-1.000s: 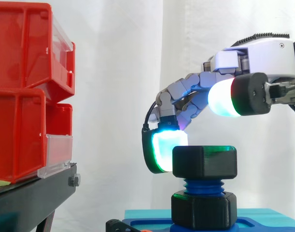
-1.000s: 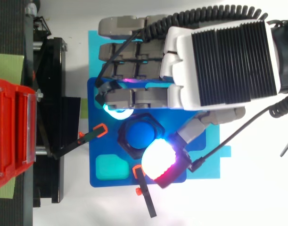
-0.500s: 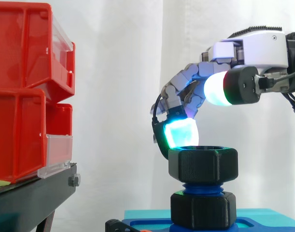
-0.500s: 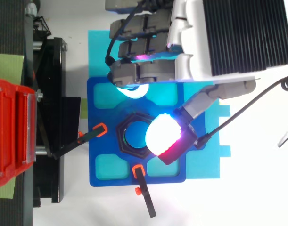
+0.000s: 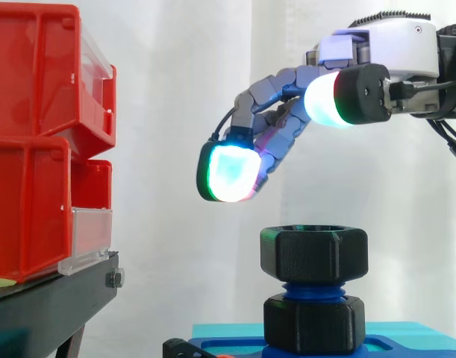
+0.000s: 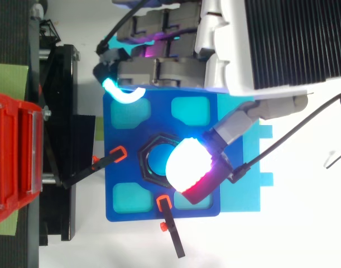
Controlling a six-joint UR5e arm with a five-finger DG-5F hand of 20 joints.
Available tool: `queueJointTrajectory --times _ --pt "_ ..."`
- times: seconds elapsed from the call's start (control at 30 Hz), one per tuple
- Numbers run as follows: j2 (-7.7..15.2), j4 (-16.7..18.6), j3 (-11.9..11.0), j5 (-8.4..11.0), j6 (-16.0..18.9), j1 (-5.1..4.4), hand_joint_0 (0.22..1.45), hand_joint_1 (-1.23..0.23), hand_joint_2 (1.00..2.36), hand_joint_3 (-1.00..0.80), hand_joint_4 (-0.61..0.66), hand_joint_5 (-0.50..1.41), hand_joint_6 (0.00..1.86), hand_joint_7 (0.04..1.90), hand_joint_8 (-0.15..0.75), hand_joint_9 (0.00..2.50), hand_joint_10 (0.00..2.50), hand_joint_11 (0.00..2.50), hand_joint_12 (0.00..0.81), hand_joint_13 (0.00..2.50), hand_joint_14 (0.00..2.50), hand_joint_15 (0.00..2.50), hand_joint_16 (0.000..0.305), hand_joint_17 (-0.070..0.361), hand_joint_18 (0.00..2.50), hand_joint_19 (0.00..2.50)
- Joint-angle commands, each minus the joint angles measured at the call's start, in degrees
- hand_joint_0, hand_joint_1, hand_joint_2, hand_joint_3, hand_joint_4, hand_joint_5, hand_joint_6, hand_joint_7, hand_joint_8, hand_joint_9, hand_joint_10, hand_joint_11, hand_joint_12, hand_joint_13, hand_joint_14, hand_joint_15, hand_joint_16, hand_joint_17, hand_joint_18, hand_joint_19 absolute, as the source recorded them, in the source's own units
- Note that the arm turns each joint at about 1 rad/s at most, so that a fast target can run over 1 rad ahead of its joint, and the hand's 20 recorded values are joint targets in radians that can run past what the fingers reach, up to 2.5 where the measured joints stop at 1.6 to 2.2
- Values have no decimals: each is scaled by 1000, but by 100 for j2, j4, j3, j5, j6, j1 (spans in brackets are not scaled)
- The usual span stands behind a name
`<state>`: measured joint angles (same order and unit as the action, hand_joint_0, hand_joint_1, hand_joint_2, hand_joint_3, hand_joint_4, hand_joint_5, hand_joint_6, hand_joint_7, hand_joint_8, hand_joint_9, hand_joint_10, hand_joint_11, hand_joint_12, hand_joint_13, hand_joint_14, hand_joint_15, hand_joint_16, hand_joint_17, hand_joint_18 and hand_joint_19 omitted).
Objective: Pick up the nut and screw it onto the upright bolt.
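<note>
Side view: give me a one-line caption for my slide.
Open hand hovers above the black nut sitting on the upright blue bolt, red bins at left.

Stacked at left on a black stand (image 5: 48, 306), before a white curtain (image 5: 183, 89): red bins (image 5: 33, 142) with clear front lips. On the white table (image 6: 270, 240), touched by two orange-tipped clamps (image 6: 117, 153): a blue plate (image 6: 159, 111) over a cyan mat (image 6: 254, 195).
</note>
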<state>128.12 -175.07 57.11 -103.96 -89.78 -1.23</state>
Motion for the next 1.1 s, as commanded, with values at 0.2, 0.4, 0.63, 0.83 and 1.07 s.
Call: queueJointTrajectory --times 0.2,0.4,0.63,0.83,1.07 --pt "3 26 28 430 145 -281 515 -105 1000 -500 215 -128 502 683 220 663 0 0 263 515 0 0 31 69 187 0" --pt "3 70 336 553 277 -475 502 -74 1000 -500 198 -134 502 661 200 487 0 0 295 300 0 0 33 74 0 0" --pt "3 149 459 693 409 -642 495 -44 1000 -500 174 -144 502 665 185 346 0 0 313 164 0 0 35 79 0 0" --pt "3 -18 450 825 400 -730 496 -43 1000 -500 178 -141 502 699 191 341 0 0 318 175 0 0 36 80 0 0" --pt "3 -97 459 825 400 -756 505 -65 1000 -500 236 -113 503 901 217 397 0 0 305 247 0 0 32 72 0 0"
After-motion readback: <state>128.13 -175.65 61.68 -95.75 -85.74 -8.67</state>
